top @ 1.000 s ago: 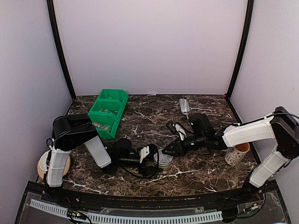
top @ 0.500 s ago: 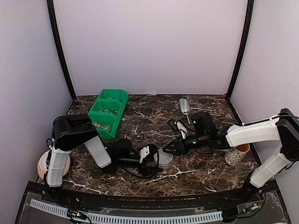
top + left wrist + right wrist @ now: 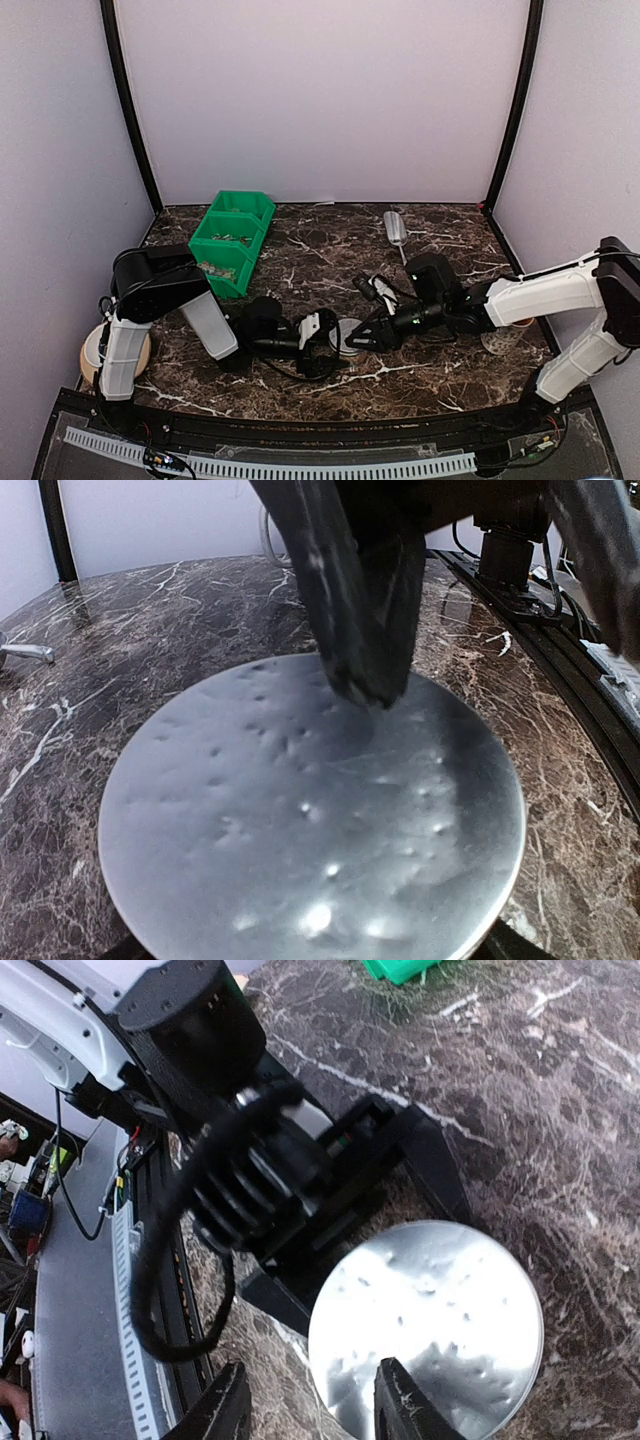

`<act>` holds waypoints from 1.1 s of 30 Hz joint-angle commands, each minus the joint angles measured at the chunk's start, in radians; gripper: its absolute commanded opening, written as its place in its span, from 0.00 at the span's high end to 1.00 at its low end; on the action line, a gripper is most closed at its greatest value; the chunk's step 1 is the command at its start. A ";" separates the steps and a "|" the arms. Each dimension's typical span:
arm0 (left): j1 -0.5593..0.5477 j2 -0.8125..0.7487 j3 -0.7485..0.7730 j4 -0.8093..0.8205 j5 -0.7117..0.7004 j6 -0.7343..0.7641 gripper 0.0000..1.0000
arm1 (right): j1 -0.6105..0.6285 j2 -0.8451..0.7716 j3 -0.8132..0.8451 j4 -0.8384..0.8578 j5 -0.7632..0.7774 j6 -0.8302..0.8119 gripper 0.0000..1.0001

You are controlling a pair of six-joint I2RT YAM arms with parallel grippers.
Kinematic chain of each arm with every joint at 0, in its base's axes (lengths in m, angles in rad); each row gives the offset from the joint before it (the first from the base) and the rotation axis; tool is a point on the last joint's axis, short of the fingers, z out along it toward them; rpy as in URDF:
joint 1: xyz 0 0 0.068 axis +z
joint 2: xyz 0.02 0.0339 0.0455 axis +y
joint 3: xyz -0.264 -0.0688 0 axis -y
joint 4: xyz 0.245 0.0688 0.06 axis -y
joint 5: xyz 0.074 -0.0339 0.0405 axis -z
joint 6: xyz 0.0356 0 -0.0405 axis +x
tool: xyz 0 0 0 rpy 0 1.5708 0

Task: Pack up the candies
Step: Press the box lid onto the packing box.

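Candies (image 3: 231, 238) lie well apart from your grippers. Your left gripper (image 3: 332, 336) clasps the round tub (image 3: 430, 1320) from both sides. Your right gripper (image 3: 312, 1415) hangs over its silver lid (image 3: 310, 820) with its jaws apart, one fingertip (image 3: 365, 670) on the lid and the other past the rim. Farther back on the marble table (image 3: 320, 255) lies a scoop (image 3: 395, 227), and the candies sit in the middle and front compartments of the green bin (image 3: 247, 203) at back left.

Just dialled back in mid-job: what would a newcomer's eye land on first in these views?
The silvery round lid at table centre fills both wrist views. The left gripper clasps it from both sides, and the right gripper straddles its rim, jaws apart. Next comes the green bin at the back left, with candies inside.
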 commanded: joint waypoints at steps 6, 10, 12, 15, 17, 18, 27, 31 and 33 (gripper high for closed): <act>-0.007 0.078 -0.022 -0.221 -0.043 0.034 0.29 | 0.008 0.040 -0.050 0.037 0.021 0.027 0.57; -0.007 0.075 -0.024 -0.221 -0.042 0.034 0.29 | 0.009 0.015 -0.016 0.016 0.016 0.015 0.57; -0.007 0.076 -0.025 -0.220 -0.043 0.035 0.29 | 0.009 -0.007 0.006 -0.003 0.021 0.002 0.56; -0.007 0.075 -0.025 -0.220 -0.041 0.036 0.29 | 0.008 -0.042 0.041 -0.043 0.068 -0.017 0.53; -0.007 0.076 -0.025 -0.219 -0.041 0.036 0.29 | 0.005 -0.057 0.061 -0.070 0.124 -0.021 0.52; -0.007 0.076 -0.025 -0.220 -0.041 0.036 0.29 | 0.003 -0.061 0.070 -0.082 0.153 -0.020 0.52; -0.009 0.076 -0.023 -0.224 -0.041 0.037 0.29 | -0.025 0.010 0.148 -0.119 0.256 -0.006 0.54; -0.009 0.076 -0.022 -0.225 -0.041 0.037 0.29 | -0.026 0.071 0.193 -0.134 0.240 -0.013 0.57; -0.009 0.075 -0.022 -0.225 -0.042 0.036 0.29 | -0.028 0.094 0.206 -0.135 0.236 -0.013 0.58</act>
